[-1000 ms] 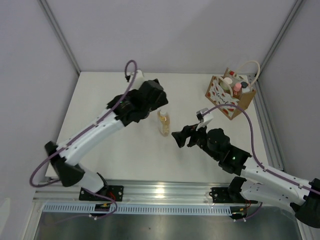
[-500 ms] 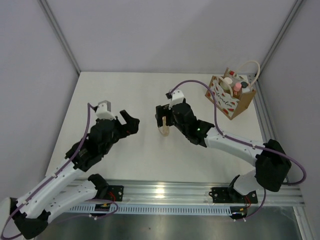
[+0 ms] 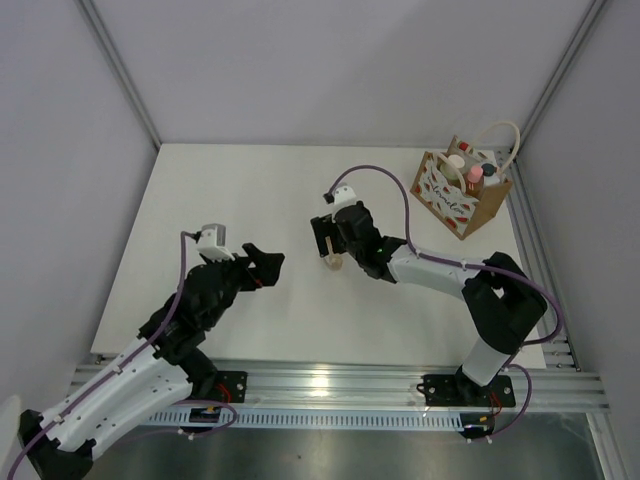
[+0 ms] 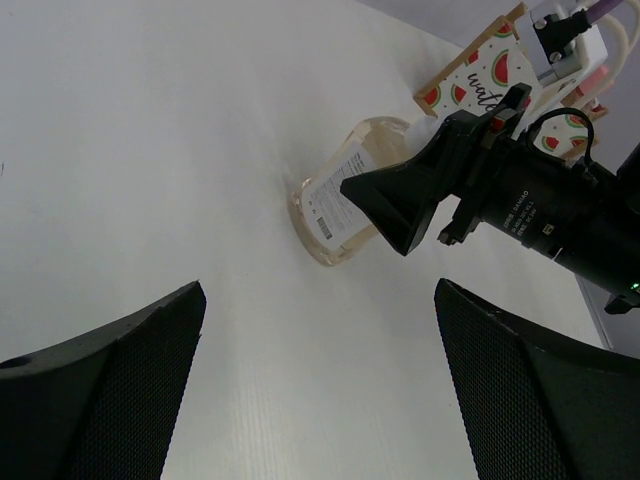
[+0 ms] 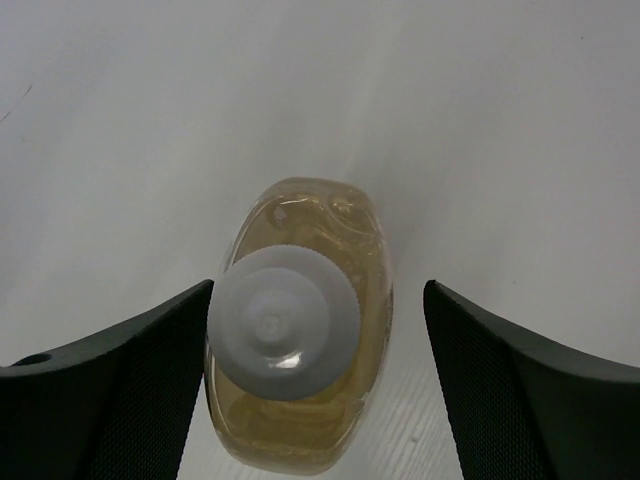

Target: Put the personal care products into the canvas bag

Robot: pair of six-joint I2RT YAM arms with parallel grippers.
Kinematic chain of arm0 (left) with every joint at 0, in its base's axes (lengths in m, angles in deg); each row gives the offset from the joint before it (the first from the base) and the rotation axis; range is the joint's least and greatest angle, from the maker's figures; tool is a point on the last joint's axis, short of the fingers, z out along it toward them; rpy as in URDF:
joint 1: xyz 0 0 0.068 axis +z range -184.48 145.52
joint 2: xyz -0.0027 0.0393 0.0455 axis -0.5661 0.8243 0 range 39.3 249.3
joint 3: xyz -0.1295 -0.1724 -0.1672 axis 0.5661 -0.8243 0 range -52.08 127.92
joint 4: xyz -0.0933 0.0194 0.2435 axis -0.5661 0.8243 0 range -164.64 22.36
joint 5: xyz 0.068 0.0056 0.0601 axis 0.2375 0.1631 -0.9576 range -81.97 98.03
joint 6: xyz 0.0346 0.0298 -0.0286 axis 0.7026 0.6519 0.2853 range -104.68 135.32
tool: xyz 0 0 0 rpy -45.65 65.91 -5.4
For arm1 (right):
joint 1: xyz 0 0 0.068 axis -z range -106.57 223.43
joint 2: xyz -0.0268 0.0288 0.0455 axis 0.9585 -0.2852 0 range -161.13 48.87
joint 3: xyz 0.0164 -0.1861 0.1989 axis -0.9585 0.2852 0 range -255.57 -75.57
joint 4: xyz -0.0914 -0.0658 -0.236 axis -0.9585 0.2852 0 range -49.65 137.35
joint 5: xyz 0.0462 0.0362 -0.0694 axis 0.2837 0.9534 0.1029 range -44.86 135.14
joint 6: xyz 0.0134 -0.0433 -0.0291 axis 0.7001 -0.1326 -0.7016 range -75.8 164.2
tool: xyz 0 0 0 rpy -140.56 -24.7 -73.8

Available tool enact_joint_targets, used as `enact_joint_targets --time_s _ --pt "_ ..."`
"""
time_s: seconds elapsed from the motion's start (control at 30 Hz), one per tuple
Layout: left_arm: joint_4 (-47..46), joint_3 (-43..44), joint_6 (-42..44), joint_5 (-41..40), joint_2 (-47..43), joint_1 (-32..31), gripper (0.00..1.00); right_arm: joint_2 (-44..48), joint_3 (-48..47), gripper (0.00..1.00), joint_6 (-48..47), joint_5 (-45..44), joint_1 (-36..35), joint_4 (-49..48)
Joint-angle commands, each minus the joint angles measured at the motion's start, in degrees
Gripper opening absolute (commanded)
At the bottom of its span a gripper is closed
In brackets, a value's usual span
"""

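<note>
The squat amber flask (image 5: 300, 400) with a white cap (image 5: 285, 312) stands on the white table near its middle, cap towards my right wrist camera. It also shows in the top view (image 3: 333, 262) and the left wrist view (image 4: 345, 205). My right gripper (image 5: 318, 290) (image 3: 326, 243) is open and straddles the flask's cap end; its left finger is close to the cap and its right finger stands apart. My left gripper (image 3: 262, 262) (image 4: 318, 300) is open and empty, left of the flask. The canvas bag (image 3: 450, 200) stands at the far right with a white-capped, a pink-capped and a black-capped bottle inside.
The bag's white rope handle (image 3: 500, 135) loops up above it, close to the table's right edge rail (image 3: 530, 250). The right arm's purple cable (image 3: 400, 200) arcs over the table between the flask and the bag. The bag's printed front also shows in the left wrist view (image 4: 480, 75).
My left arm has drawn back from the flask towards the near left. My right arm has swung left over to the flask and now has its open fingers either side of the cap end.
</note>
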Motion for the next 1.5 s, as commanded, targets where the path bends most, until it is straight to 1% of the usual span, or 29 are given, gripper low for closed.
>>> enact_joint_targets --time_s 0.0,0.1,0.17,0.37,0.53,0.63,0.67,0.73,0.77,0.83,0.87,0.93,1.0,1.03,1.1,1.13,1.17,1.27,1.33,1.47 --pt "-2.4 1.2 2.0 -2.0 0.1 0.2 0.99 -0.4 -0.1 0.86 -1.5 0.0 -0.7 -5.6" --pt "-2.8 0.7 2.1 -3.2 -0.2 0.3 0.99 -1.1 -0.2 0.83 -1.4 -1.2 -1.5 -6.5" --pt "-2.6 0.8 2.1 -3.4 -0.3 0.2 0.99 -1.7 -0.3 0.79 -1.0 -4.5 -2.2 -7.3" --pt "-2.3 0.8 2.1 -3.4 -1.0 0.2 0.99 -4.8 0.6 0.74 0.4 -10.9 -3.9 -10.6" --pt "-2.3 0.9 2.1 -2.7 -0.9 0.2 0.99 -5.2 3.2 0.73 0.4 -15.6 -5.4 -15.6" --pt "-2.2 1.3 2.0 -2.3 -0.6 0.2 0.99 -5.2 4.5 0.67 0.5 -16.0 -5.4 -18.3" --pt "-2.1 1.3 2.0 -2.3 -0.6 0.2 0.99 -5.5 4.5 0.61 0.5 -16.3 -5.4 -19.5" --pt "-2.0 1.5 1.9 -2.3 -0.7 0.2 0.99 -5.6 5.4 0.51 0.5 -16.0 -5.3 -20.8" --pt "-2.0 1.3 1.9 -2.4 -0.7 0.2 0.99 -5.6 5.8 0.37 0.4 -15.7 -5.4 -22.4" --pt "-2.0 1.3 1.9 -2.5 -0.9 0.2 0.99 -5.1 7.4 0.22 0.1 -15.4 -5.3 -24.4" --pt "-2.0 1.1 1.9 -2.5 -1.0 0.2 0.99 -4.9 8.1 0.09 -1.1 -15.2 -5.2 -26.5" --pt "-2.1 1.1 1.8 -2.5 -1.0 0.2 0.99 -3.5 8.2 0.0 -2.7 -14.3 -4.6 -27.3" --pt "-2.2 1.1 1.8 -2.2 -0.9 0.2 0.99 -1.4 7.3 0.0 -5.8 -13.4 -4.0 -26.6" --pt "-2.3 1.1 1.7 -2.1 -0.9 0.2 0.99 -0.6 6.4 0.0 -6.9 -10.4 -3.4 -26.6" --pt "-2.3 1.3 1.7 -1.5 -0.7 0.2 0.99 1.9 5.3 0.0 -7.8 -4.3 0.4 -26.2" --pt "-2.2 1.3 1.7 -1.3 -0.8 0.2 0.99 2.5 2.6 0.0 -7.0 -1.5 2.1 -24.8" --pt "-2.3 1.2 1.5 -0.9 -0.9 0.2 0.99 2.9 1.0 0.0 -6.6 1.5 5.0 -21.1" --pt "-3.0 0.7 1.4 -0.5 -1.0 0.2 0.99 3.7 -4.5 0.0 -7.7 4.7 7.9 -16.2" --pt "-3.3 0.7 1.5 -0.1 -0.7 0.2 0.99 4.5 -6.3 0.0 -11.5 5.3 9.5 -14.7" --pt "-3.4 1.2 1.4 0.8 0.7 0.2 0.99 7.7 -9.7 0.0 -15.1 7.5 12.4 -11.9"
